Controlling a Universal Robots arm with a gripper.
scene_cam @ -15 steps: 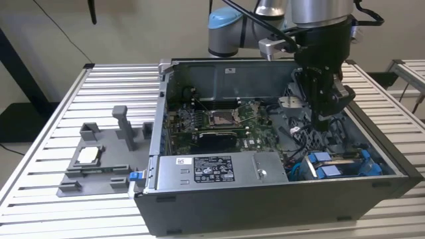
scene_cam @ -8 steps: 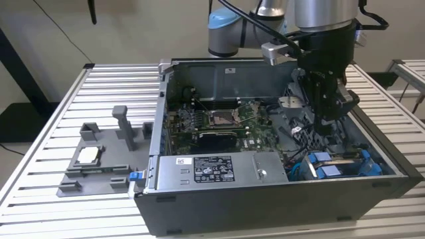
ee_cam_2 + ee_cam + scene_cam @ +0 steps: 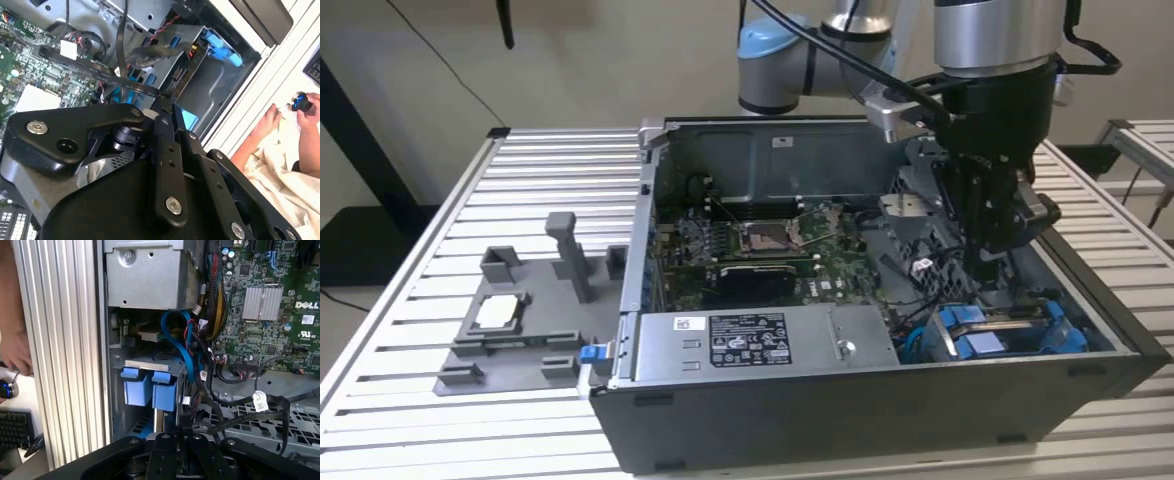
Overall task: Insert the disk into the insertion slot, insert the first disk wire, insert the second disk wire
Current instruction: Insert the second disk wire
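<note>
gripper lowered into the computer case above the insertion slot, jaws pinched shut on a black wire, apparently for plugging.

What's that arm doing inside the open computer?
A robot arm is reaching down into an open tower computer case lying on a slatted metal table. Its end effector is low inside the case, above the drive cage with the blue plastic tabs, among dark cables. In the second wrist view it appears closed on a thin black cable stretched across the board. A person's hands rest beside the table. A grey plastic fixture sits next to the case.
</note>
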